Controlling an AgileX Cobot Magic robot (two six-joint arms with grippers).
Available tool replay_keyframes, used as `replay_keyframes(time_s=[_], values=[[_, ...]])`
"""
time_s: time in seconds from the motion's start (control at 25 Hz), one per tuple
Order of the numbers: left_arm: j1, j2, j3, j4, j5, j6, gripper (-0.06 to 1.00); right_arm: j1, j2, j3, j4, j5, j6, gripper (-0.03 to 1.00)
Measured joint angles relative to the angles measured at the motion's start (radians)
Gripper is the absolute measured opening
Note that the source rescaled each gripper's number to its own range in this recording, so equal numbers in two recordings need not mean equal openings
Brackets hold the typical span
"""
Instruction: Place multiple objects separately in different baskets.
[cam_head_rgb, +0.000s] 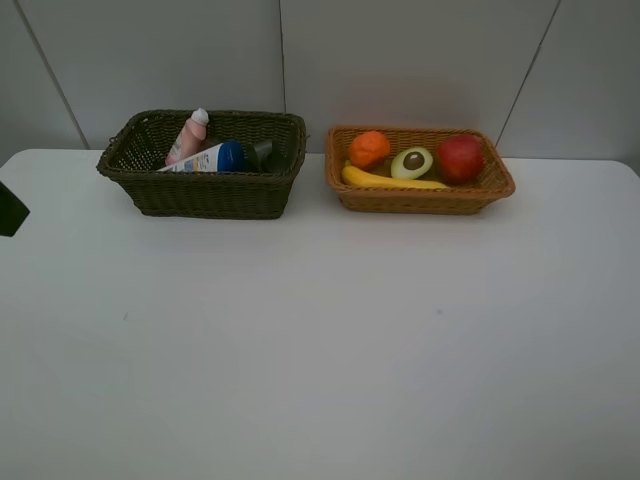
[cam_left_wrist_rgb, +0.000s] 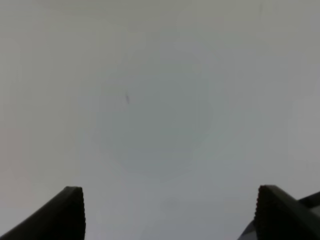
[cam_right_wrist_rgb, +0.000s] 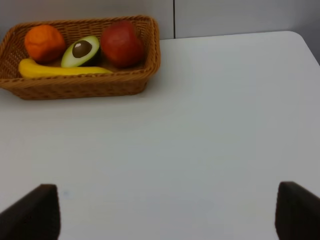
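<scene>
The orange (cam_head_rgb: 369, 148), avocado half (cam_head_rgb: 412, 162), red apple (cam_head_rgb: 460, 157) and yellow banana (cam_head_rgb: 390, 180) lie in the tan basket (cam_head_rgb: 420, 198); the pink bottle (cam_head_rgb: 188, 136) and blue-capped tube (cam_head_rgb: 208, 158) lie in the dark basket (cam_head_rgb: 205, 195) beside it on the table (cam_head_rgb: 320, 340). The left claw (cam_left_wrist_rgb: 170, 212) and right claw (cam_right_wrist_rgb: 167, 212) both gape wide, empty.
</scene>
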Motion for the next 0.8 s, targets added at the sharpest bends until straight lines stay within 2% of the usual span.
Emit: replay_keyframes(time_s=[0.4,0.8], values=[[0.000,-0.384,0.261,0.018,-0.014,-0.031,0.90,0.000,0.000,0.000,0.000,0.000,0.000,0.85],[0.000,-0.630,0.481,0.019,-0.135,-0.031,0.90,0.000,0.000,0.000,0.000,0.000,0.000,0.85]])
